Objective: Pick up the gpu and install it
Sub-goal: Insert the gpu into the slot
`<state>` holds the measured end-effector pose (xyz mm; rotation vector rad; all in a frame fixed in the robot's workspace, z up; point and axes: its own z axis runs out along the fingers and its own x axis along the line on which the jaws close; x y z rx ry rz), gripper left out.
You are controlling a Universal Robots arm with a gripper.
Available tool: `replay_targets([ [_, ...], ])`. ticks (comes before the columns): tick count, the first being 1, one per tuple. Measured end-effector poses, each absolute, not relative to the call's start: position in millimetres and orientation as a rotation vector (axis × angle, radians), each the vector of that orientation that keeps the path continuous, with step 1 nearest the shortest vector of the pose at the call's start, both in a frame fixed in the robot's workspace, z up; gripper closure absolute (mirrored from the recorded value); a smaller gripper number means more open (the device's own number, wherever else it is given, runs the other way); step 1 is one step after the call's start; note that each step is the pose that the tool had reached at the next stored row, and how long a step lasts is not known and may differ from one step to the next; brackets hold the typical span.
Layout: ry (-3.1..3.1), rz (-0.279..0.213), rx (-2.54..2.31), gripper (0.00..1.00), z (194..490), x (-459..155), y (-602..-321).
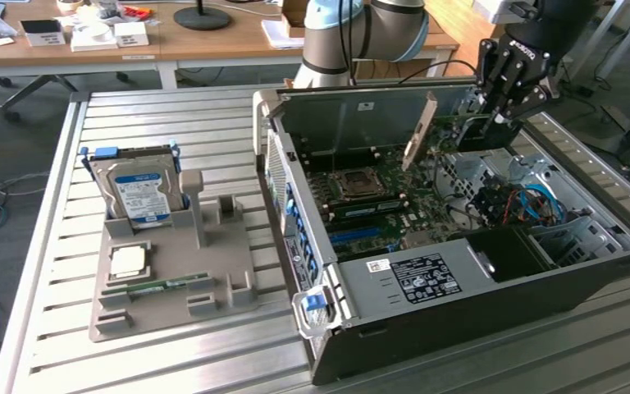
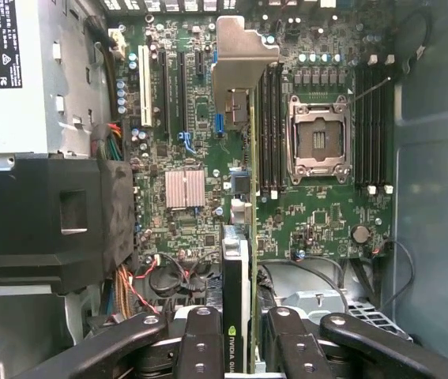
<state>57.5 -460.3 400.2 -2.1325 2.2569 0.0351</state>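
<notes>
My gripper [image 1: 492, 123] hangs over the far right part of the open computer case [image 1: 326, 271] and is shut on the gpu [image 1: 422, 131]. The card is held on edge above the motherboard [image 1: 376, 205], its silver end bracket pointing towards the exterior view's left. In the wrist view the gpu [image 2: 238, 260] appears edge-on between my black fingers [image 2: 204, 339], with its bracket [image 2: 243, 47] at the far end. Below it lie the motherboard [image 2: 318, 213] and its expansion slots [image 2: 163, 87]. The gripper [image 2: 243, 351] clamps the card's cooler end.
A grey holder [image 1: 173, 308] at the exterior view's left carries a hard drive [image 1: 138, 195], a square chip [image 1: 129, 261] and a memory stick [image 1: 167, 285]. Inside the case sit the processor socket [image 2: 316, 134], memory slots [image 2: 271, 126], a grey power supply [image 1: 446, 275] and cables [image 1: 528, 201].
</notes>
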Motion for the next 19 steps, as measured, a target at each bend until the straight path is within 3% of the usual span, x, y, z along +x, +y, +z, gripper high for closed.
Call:
replay_targets([
  [19,2.257,0.035,-2.132,0.73,399.8,43.9,-460.3],
])
